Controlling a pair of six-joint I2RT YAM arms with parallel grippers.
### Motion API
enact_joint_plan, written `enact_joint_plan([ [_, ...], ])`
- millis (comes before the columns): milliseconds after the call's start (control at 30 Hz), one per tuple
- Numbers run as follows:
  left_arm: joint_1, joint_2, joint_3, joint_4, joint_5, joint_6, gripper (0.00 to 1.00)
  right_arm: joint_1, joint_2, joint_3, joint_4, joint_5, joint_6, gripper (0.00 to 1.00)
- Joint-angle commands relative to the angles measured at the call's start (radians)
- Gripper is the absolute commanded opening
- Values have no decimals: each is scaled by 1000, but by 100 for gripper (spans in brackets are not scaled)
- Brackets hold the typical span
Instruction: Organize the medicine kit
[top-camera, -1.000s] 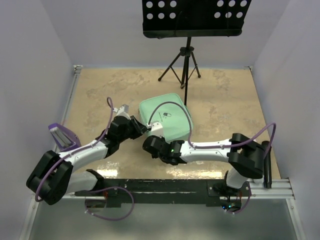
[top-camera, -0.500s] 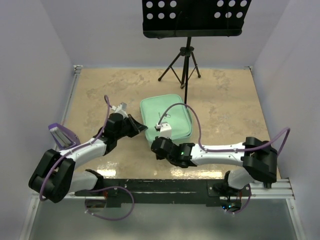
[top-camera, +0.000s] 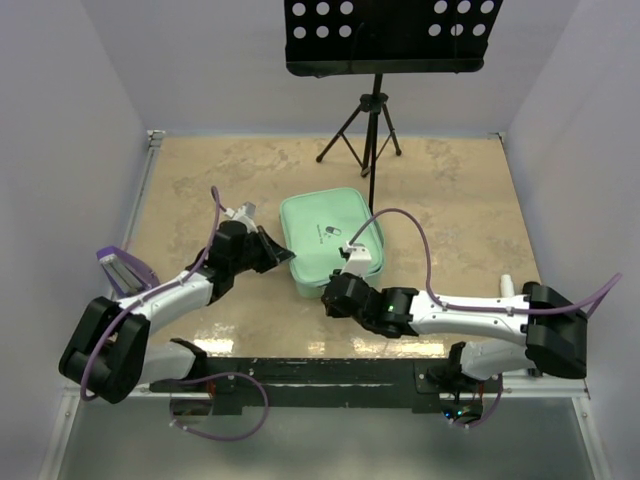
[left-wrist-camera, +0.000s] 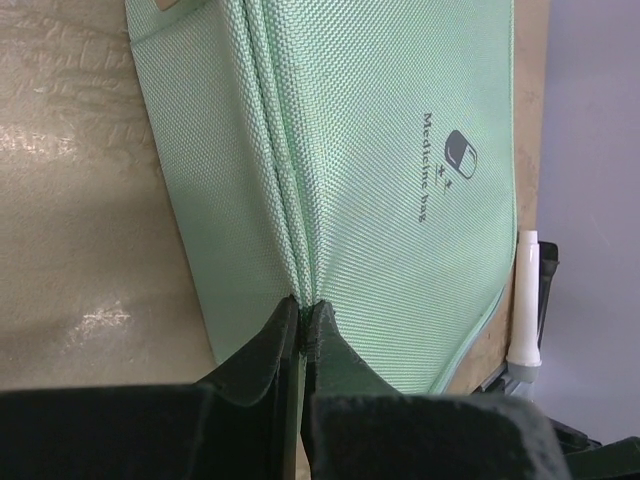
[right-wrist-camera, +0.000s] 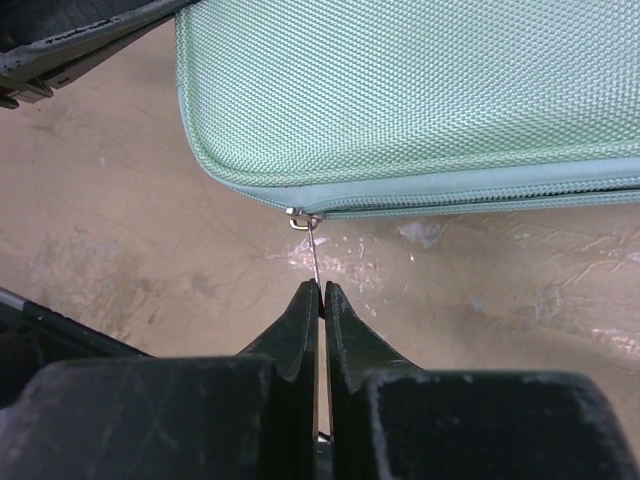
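Note:
The medicine kit (top-camera: 328, 232) is a mint-green woven zip case with a small dark logo, lying flat mid-table. My left gripper (top-camera: 284, 256) is at its left edge. In the left wrist view the left gripper (left-wrist-camera: 302, 306) is shut on a raised fold of the kit's (left-wrist-camera: 400, 130) fabric. My right gripper (top-camera: 338, 284) is at the kit's near edge. In the right wrist view the right gripper (right-wrist-camera: 321, 288) is shut on the thin metal zipper pull (right-wrist-camera: 313, 252), whose slider sits at the corner of the kit (right-wrist-camera: 420, 90).
A black music stand's tripod (top-camera: 370, 130) stands just behind the kit. A purple holder (top-camera: 124, 270) lies at the table's left edge. A white tube (top-camera: 505, 284) lies near the right arm. Side walls border the tan tabletop (top-camera: 200, 180).
My left gripper has shut on the kit's fabric. My right arm has swung rightward along the kit's near edge, still holding the zipper pull. The kit now lies flatter.

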Motion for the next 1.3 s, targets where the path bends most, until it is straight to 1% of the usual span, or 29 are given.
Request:
enact_joint_plan([
  [0,130,-16,67,-106,-271,150,0,10,-32,-79,-208,-68,49,0],
  [133,168,-36,117,-166,-243,198,1,10,30,-29,-168,-55,-1,0],
  [167,168,-41,131,-180,-225,213,10,10,50,2,-166,-46,-17,0],
  [200,168,-53,133,-189,-208,216,26,10,71,28,-165,-36,-35,0],
  [233,168,-72,127,-192,-172,212,46,10,88,45,-162,-32,-53,0],
  [300,168,-127,102,-194,-121,192,64,10,112,76,-151,-26,-86,0],
  [367,167,-170,69,-186,-52,169,72,10,129,100,-142,-9,-110,0],
  [467,151,-225,1,-172,43,123,79,10,160,123,-105,-2,-158,0],
  [500,136,-242,-22,-172,56,103,81,10,174,137,-99,-2,-173,0],
  [567,80,-282,-54,-157,62,68,87,12,208,163,-84,-2,-199,0],
  [633,-20,-302,-73,-152,31,17,93,13,237,195,-76,0,-225,0],
  [700,-88,-297,-79,-137,17,-26,96,13,254,217,-68,-2,-237,0],
  [767,-131,-293,-77,-143,1,-52,97,13,266,240,-65,0,-254,0],
  [900,-152,-317,-105,-160,-56,-83,98,13,278,258,-61,3,-273,0],
  [1000,-152,-293,-117,-151,-81,-91,98,15,284,260,-54,3,-280,0],
  [1033,-154,-282,-117,-149,-99,-85,95,15,287,260,-51,1,-282,0],
  [1067,-152,-268,-117,-145,-122,-72,88,15,289,260,-47,-2,-284,0],
  [1167,-149,-233,-107,-146,-185,-19,65,16,295,265,-38,-6,-291,0],
  [1233,-145,-207,-76,-171,-199,24,58,16,315,281,-34,-2,-303,0],
  [1267,-139,-198,-56,-192,-234,46,55,18,326,303,-34,0,-314,0],
])
